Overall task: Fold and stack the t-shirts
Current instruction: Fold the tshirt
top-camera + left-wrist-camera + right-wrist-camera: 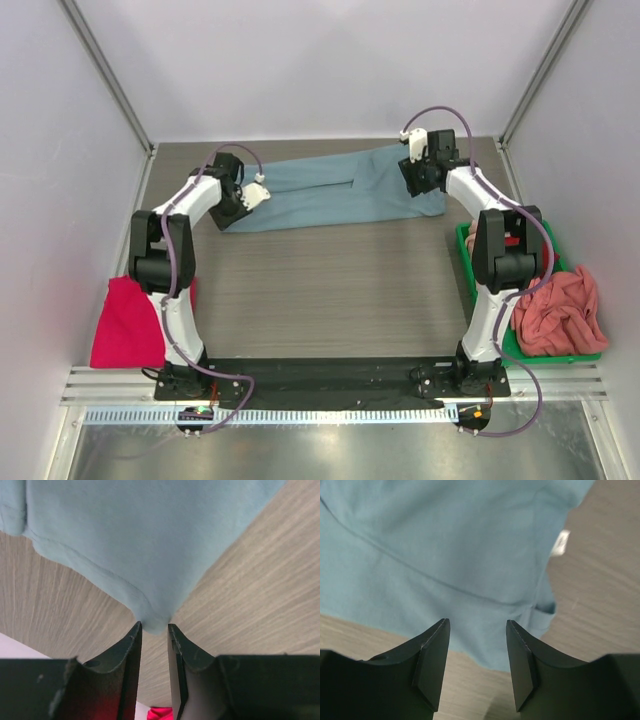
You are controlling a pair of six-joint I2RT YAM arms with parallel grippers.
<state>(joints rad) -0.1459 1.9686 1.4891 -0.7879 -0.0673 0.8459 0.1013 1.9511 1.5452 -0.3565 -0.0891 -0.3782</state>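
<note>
A dusty grey-blue t-shirt (330, 190) lies stretched across the far part of the table. My left gripper (262, 192) hovers at its left end. In the left wrist view the jaws of this gripper (154, 626) stand a narrow gap apart, bare table showing between them. A pointed corner of the shirt (150, 540) ends just beyond the tips. My right gripper (412, 175) is over the shirt's right end. It stands half open (477, 622) above the cloth (445, 545), holding nothing. A magenta-pink t-shirt (128, 322) lies folded at the table's left edge.
A green bin (465, 260) sits at the right edge behind the right arm, holding a crumpled salmon-pink shirt (560, 310) and a bit of red cloth (515, 240). A white label (561, 542) shows on the grey-blue shirt. White walls enclose the table.
</note>
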